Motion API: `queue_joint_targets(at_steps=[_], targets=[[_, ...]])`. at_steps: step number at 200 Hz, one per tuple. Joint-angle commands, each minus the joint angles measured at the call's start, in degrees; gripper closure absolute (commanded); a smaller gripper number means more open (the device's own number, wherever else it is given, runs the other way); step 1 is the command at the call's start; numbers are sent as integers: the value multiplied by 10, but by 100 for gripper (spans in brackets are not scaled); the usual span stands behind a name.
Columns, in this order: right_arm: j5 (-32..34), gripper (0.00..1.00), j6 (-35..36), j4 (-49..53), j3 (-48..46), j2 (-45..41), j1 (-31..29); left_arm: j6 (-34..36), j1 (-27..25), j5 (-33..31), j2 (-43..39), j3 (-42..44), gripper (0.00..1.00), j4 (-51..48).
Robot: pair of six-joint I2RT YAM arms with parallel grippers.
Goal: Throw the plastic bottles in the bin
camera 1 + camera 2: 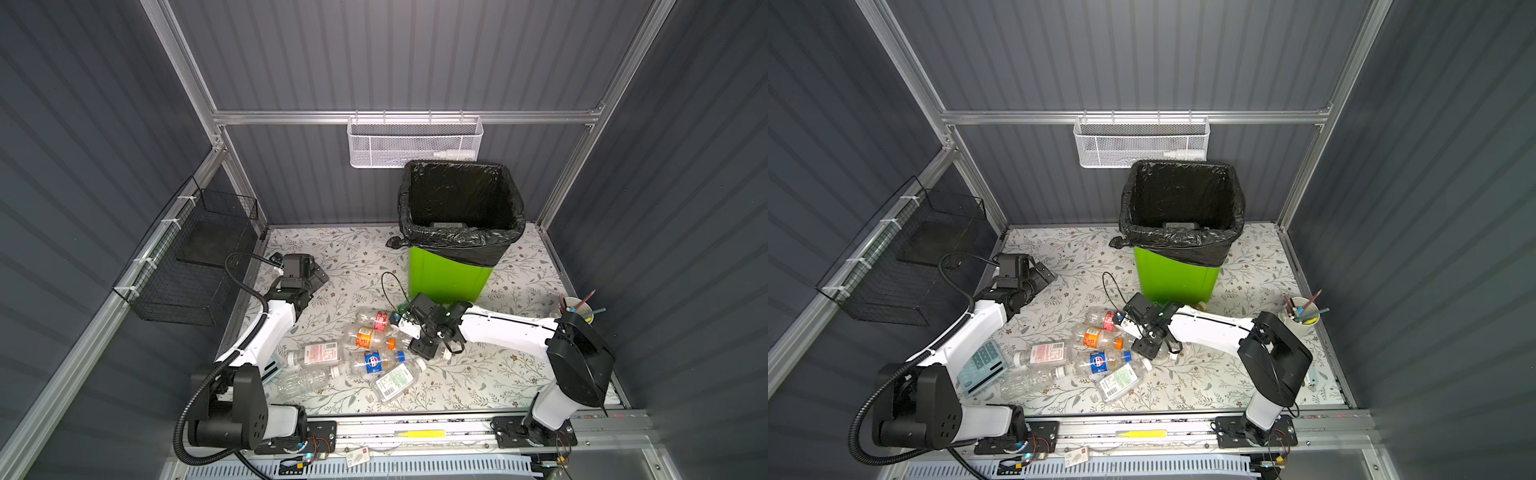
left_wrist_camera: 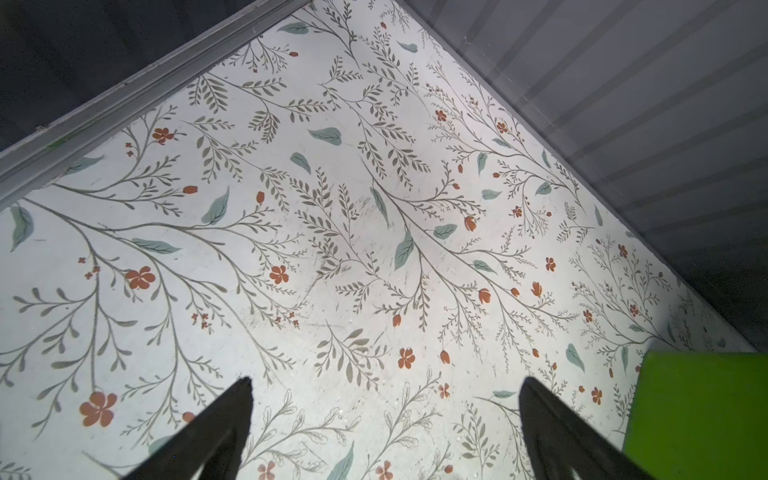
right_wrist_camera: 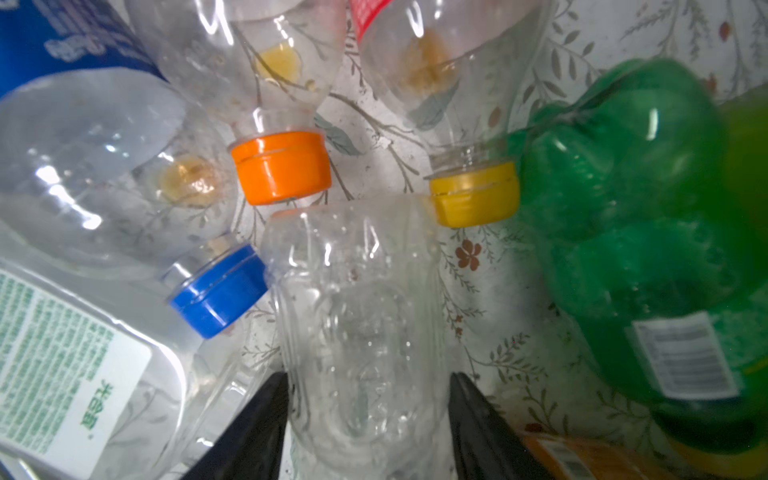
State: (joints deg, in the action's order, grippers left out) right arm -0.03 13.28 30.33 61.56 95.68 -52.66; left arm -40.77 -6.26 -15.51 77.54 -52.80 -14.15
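- Gripping a clear bottle, the right gripper has one black finger against each side of its crumpled body, low among the other bottles on the worktop.
- Around that bottle, the right wrist view shows an orange-capped bottle, a yellow-capped bottle, a blue-capped bottle and a green bottle, all packed close together.
- In both top views the plastic bottles form one heap around the middle of the worktop, towards its front edge. The right gripper is at the heap's right side.
- The bin stands upright at the back edge, right of the middle, with its black liner folded over the rim. It is near the heap but apart from it.
- The left gripper hangs with its jaws wide apart and nothing between them. It is over bare floral surface near the left edge, well apart from the heap.
- A cup of pens stands at the right edge.
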Motion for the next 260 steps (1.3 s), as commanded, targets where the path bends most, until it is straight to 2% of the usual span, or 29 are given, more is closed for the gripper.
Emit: queue_joint_targets(at_steps=[1, 29, 90, 163, 190, 208, 236, 260], targets=[[-2, 44, 6, 16, 8, -5, -2, -6, 6, 4, 5, 6, 0, -6], [-6, 52, 7, 10, 7, -29, 2, -6, 6, 5, 6, 4, 0, -5], [10, 54, -1, 3, 17, -126, 28, 0, 6, 5, 2, 5, 0, -5], [14, 57, -28, -51, 50, -287, 103, 3, 6, 9, -4, 11, 0, 0], [-14, 50, -22, -18, 62, -280, 109, 4, 6, 13, -4, 15, 0, 3], [-59, 36, -14, 18, 56, -251, 97, 7, 6, 14, -5, 16, 0, 1], [-55, 18, 13, 45, 41, -199, 57, 9, 6, 14, -9, 21, 0, 4], [-66, 14, 19, 56, 42, -141, 42, 8, 6, 20, -7, 22, 0, 4]])
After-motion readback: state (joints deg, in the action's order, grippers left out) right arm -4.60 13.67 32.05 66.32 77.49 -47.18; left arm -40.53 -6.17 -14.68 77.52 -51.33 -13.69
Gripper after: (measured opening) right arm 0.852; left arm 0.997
